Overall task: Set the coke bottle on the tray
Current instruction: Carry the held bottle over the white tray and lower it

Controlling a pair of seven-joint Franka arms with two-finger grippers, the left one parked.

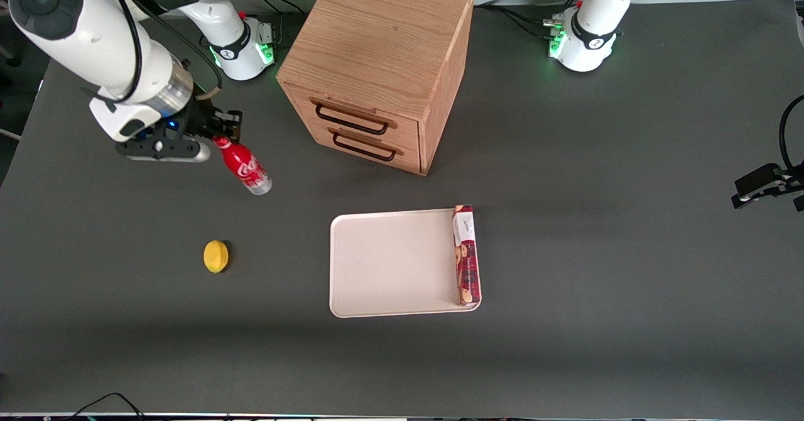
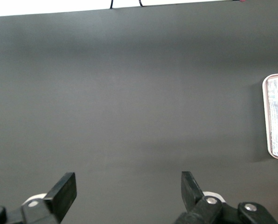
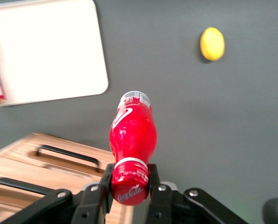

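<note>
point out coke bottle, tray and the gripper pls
coke bottle (image 1: 244,166), front view, on the red wrap mid-body.
tray (image 1: 389,264), front view, on its bare floor beside the biscuit box (image 1: 466,254).
gripper (image 3: 129,186), right wrist view, between the fingers, shut on the bottle's red cap.

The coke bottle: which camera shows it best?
The right wrist view: the coke bottle shows whole, its red cap pinched in the gripper. The front view shows the coke bottle smaller, tilted, under the gripper. The left wrist view misses it.
</note>
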